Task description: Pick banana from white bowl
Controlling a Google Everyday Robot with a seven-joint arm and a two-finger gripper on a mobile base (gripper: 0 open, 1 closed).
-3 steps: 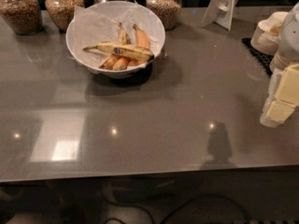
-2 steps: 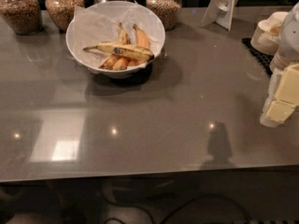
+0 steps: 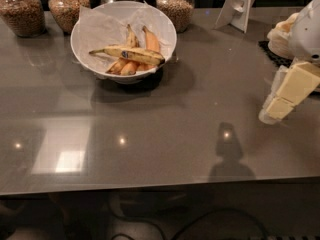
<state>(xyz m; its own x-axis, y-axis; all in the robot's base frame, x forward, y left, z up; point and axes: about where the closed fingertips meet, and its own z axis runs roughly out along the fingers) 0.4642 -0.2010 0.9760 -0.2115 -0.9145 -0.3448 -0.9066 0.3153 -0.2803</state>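
Note:
The long yellow banana (image 3: 135, 55), with brown speckles and a small blue sticker, lies across the top of the wide white bowl (image 3: 125, 78) at the back left of the grey table (image 3: 150, 139). Crinkled white paper lines the bowl. Shorter orange-toned bananas (image 3: 150, 40) lie under and behind it. My gripper (image 3: 274, 109), cream-coloured, hangs at the right edge of the view, well to the right of the bowl and nearer the front. It points down and to the left above the table. It holds nothing that I can see.
Several glass jars of brown grains (image 3: 21, 11) (image 3: 175, 4) line the back edge behind the bowl. A white stand (image 3: 240, 4) sits at the back right. Stacked white dishes (image 3: 281, 36) rest on a dark mat behind the gripper.
The gripper has shifted a little to the left. The bowl and bananas have not moved.

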